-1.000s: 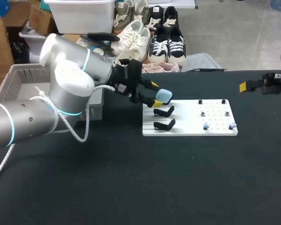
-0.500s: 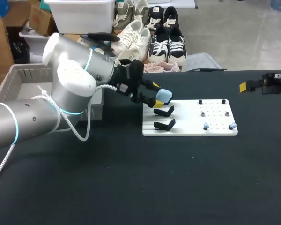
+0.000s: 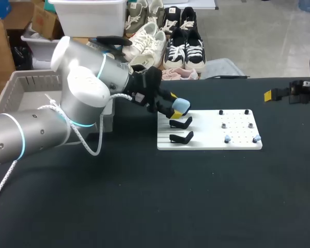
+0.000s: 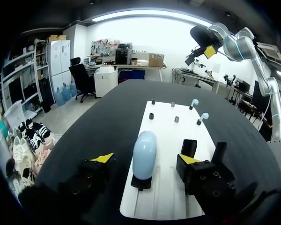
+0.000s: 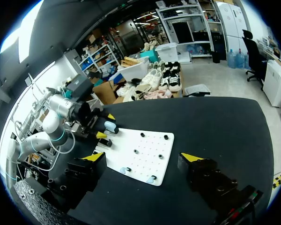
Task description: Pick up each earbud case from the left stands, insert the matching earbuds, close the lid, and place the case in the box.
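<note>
Left wrist view: a pale blue case (image 4: 144,154) sits on a black stand (image 4: 141,182) at the near end of a white board (image 4: 168,140). The left gripper (image 4: 145,159) straddles the case, with one yellow tip on each side. A clear gap shows between each tip and the case, so the fingers are spread and touch nothing. The case's long axis appears to run ahead, the way the fingers point, so its narrow width lies across the line between the tips. Closing straight inward should therefore catch it by its narrow sides, probably without turning the wrist.

Head view: the left arm comes in from the left, and the case is on the farthest of three stands. Two blue earbuds (image 3: 227,138) stand on the board's right part. A grey box (image 3: 20,82) lies to the left of the board, behind the left arm.

Right wrist view: the right gripper (image 5: 143,157) is well apart from the board, fingers spread and holding nothing. The left arm is by far the nearer to the case.
</note>
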